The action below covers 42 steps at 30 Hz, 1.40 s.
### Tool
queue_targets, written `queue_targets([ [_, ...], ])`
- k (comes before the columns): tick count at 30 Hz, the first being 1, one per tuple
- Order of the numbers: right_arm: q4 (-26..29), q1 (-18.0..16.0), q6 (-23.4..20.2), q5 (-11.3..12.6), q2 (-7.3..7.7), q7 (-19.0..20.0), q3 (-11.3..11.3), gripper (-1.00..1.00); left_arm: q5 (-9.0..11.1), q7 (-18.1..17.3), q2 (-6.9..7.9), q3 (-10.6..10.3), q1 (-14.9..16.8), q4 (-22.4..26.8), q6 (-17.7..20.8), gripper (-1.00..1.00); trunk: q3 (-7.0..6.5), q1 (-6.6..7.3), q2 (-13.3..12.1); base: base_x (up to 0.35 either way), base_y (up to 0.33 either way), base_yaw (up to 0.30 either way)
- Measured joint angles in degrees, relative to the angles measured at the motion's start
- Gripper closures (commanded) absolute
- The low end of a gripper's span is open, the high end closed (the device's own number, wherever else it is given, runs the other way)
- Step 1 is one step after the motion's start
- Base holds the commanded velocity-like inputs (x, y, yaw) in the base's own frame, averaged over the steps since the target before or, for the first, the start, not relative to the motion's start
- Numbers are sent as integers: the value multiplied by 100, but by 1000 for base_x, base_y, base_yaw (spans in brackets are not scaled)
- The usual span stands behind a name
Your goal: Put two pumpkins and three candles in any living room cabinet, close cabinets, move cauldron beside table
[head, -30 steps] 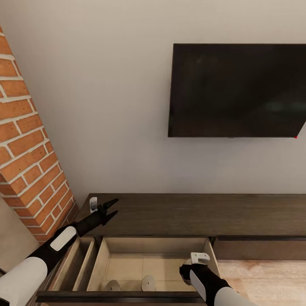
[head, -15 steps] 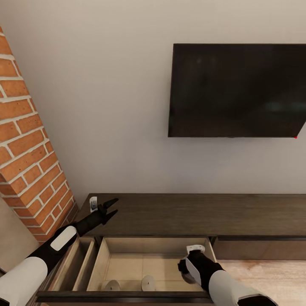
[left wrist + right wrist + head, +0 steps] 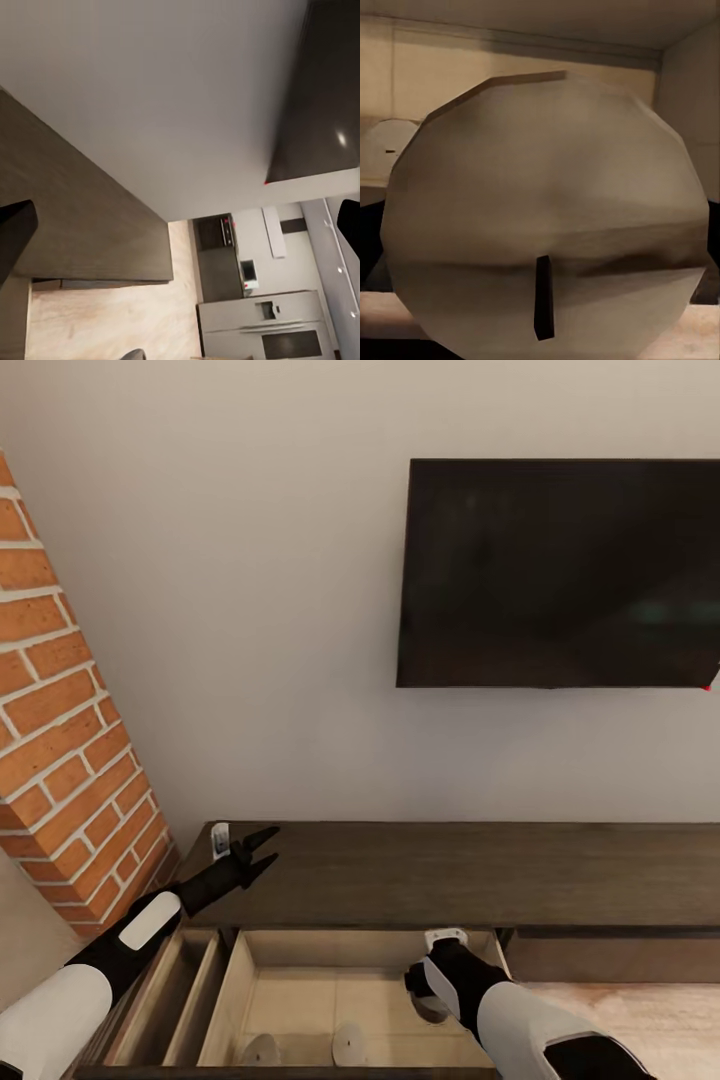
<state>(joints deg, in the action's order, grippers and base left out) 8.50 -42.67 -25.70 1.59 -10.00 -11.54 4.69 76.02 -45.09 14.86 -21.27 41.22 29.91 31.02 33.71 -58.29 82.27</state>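
Right claw [image 3: 432, 1000] reaches down into the open drawer of the cabinet [image 3: 450, 870], at the drawer's right side. Its wrist view is almost covered by a candle [image 3: 547, 217] seen end-on: grey-olive round face, dark wick [image 3: 543, 306] well below the centre, so the long axis runs straight along the fingers toward the camera. In the head view this candle [image 3: 432, 1008] is a pale sliver just under the wrist. Claw looks closed on it, the fingers showing at both sides of the candle in the wrist view.

Left claw [image 3: 262, 848] hovers over the far-left end of the cabinet top, fingers [image 3: 265, 836] spread apart, holding nothing. A small white object [image 3: 220, 840] stands just beside it on the cabinet top; what it is cannot be told.

Drawer: pale beige inside, pulled out toward the robot. Two more candles lie on its floor at the near edge, one at centre-left [image 3: 262, 1050], one at centre [image 3: 349, 1043], each showing a round end face with a wick mark. One of them shows in the right wrist view [image 3: 388, 146], behind the held one. A narrower compartment [image 3: 170, 990] sits left of the main one.

Dark television [image 3: 560, 572] on the wall above the cabinet; brick column [image 3: 60, 730] to the left.
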Motion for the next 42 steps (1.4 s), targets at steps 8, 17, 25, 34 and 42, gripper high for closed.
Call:
queue_targets([
  [8,-15,1,34,-20,5,180,9,100,8,0,-33,0,0,-41,0,-100,0,0,0,223,0,0],
  [17,-15,3,38,-9,15,202,10,100,9,0,-69,1,-8,-40,0,-100,0,0,0,11,0,0],
  [25,-18,4,38,-14,16,205,4,100,8,0,-75,0,-9,-46,-2,-100,143,-175,319,0,0,0],
  [34,-16,5,42,-13,24,205,4,100,8,8,-79,0,-9,-46,-7,-100,305,-373,680,0,0,0],
  [42,-35,13,38,-8,24,197,-4,100,8,9,-79,0,-9,-48,-8,-100,448,-549,1001,0,0,0],
])
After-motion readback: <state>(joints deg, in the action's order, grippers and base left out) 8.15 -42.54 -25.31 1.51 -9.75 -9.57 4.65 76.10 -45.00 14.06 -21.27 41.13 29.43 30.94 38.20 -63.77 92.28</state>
